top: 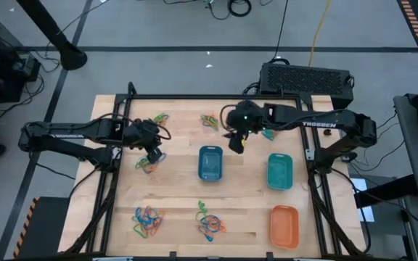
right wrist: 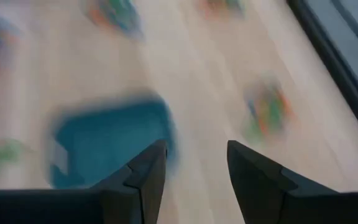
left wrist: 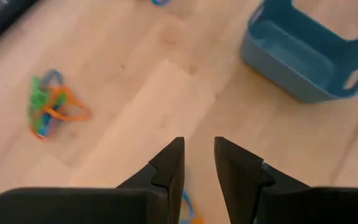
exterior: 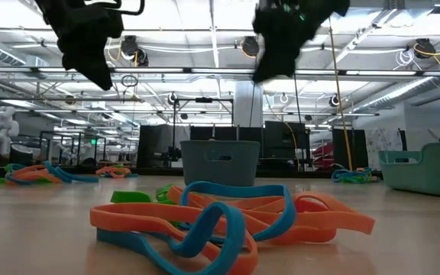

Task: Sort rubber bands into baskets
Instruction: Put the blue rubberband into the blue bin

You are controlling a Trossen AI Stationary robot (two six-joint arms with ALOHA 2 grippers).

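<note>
Wooden table (top: pixel 245 217), blue basket (top: pixel 210 163) beside right claw (top: pixel 236 145)

My bench (top: pixel 180 196) is a pale wooden top in a dark frame, and on it I see three baskets: the blue basket (top: pixel 210 163) near the middle, the teal basket (top: pixel 279 171) to its right, and the orange basket (top: pixel 284 225) nearer the front right corner. Mixed blue, green and orange rubber bands lie in loose heaps directly on the wood: one heap (top: pixel 148 220) at the front left, another (top: pixel 209 221) at the front centre, a small one (top: pixel 149 164) left of the blue basket, and three (top: pixel 160 118) (top: pixel 210 120) along the back edge.
</note>
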